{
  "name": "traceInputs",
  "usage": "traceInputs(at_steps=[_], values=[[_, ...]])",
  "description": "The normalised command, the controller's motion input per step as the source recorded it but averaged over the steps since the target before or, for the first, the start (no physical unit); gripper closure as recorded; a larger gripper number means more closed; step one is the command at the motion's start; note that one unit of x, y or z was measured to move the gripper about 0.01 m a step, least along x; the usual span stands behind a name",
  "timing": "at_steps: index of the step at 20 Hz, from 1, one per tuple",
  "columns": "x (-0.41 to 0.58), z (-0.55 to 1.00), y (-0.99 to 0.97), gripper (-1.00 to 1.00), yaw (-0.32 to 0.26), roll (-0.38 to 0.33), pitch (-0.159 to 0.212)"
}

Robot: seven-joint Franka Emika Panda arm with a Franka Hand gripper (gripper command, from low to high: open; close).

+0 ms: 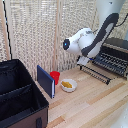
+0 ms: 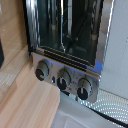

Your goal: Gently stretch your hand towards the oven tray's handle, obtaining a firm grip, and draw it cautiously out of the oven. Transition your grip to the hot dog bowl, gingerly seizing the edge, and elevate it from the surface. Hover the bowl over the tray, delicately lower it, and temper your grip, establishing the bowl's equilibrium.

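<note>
figure: my remote station's 2 views of the bench, taken with the oven (image 1: 116, 50) as landmark. in the exterior view the oven's glass door is folded down open, the tray still inside the oven, and the oven door's handle (image 1: 94, 72) runs along the edge farthest from the oven, over the wooden table (image 1: 95, 102). i judge step 1, pulling the rack out, to be not done yet. the arm (image 1: 92, 37) hangs above the handle end of the open door; its gripper is hidden behind the white wrist housing, so i cannot tell whether the fingers are apart, together or clamped on the bar. the wrist view shows no fingers at all, mostly the oven's open inside (image 2: 70, 25) and 3 control knobs (image 2: 64, 79) below it. the hot dog bowl (image 1: 68, 85) rests on the table well apart from the oven, on the handle side of the door, with the yellow-orange food piece inside; a red cup (image 1: 55, 76) stands just beside it and a blue panel (image 1: 45, 80) beyond that. remaining, by my estimate: grip the tray's handle, pull the tray out, release the handle, grasp the bowl's rim, lift, carry it over the tray, lower and let go.
</note>
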Motion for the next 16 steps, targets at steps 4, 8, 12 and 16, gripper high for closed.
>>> traceInputs(at_steps=[4, 8, 12, 16], values=[[0.266, -0.07, -0.57, -1.00, -0.085, -0.035, 0.000], [0.274, -0.07, -0.57, -1.00, -0.018, -0.034, 0.000], [0.176, 0.00, -0.56, -1.00, 0.039, -0.020, 0.001], [0.075, 0.00, -0.55, -1.00, 0.114, -0.034, 0.019]])
